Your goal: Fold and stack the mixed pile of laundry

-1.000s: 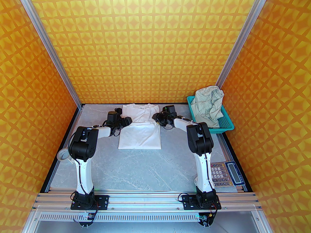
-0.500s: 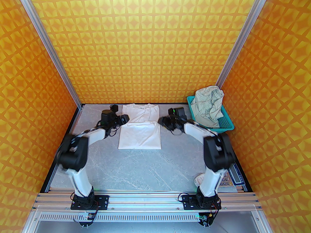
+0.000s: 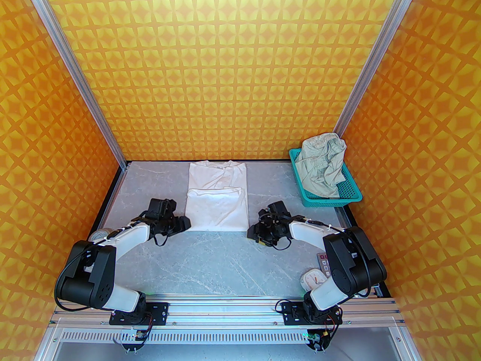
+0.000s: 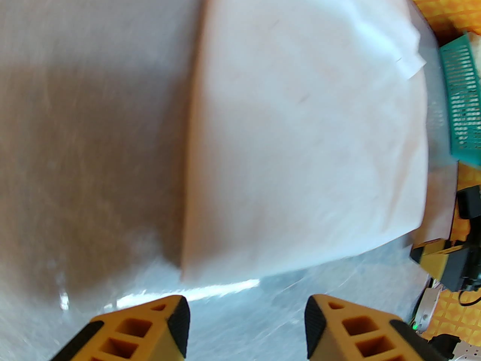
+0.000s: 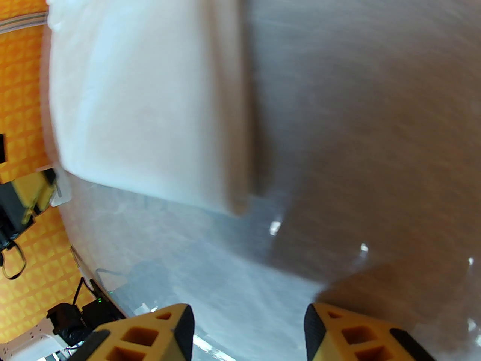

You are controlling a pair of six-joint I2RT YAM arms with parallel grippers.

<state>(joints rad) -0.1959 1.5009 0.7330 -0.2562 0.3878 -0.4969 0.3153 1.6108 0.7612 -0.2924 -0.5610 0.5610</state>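
Observation:
The white T-shirt (image 3: 217,197) lies partly folded at the table's back centre, its near half doubled over. The pale greenish shorts (image 3: 322,166) sit bunched in the teal basket (image 3: 351,193) at the back right. My left gripper (image 3: 185,223) hovers just off the shirt's near-left corner, jaws open and empty; in its wrist view the shirt (image 4: 300,126) spreads beyond the left gripper (image 4: 246,327). My right gripper (image 3: 252,233) is beside the shirt's near-right corner, open and empty. The right wrist view has the shirt's corner (image 5: 150,107) ahead of the right gripper (image 5: 250,331).
A roll of tape (image 3: 98,235) lies at the left edge. A small white object (image 3: 313,278) and a calculator (image 3: 324,263) lie near the right arm's base. Patterned orange walls close in three sides. Grey tabletop (image 3: 225,265) stretches in front of the shirt.
Both arms have pulled back from the shirt's middle fold toward me, and now sit at the shirt's near corners. The shirt stays as it was.

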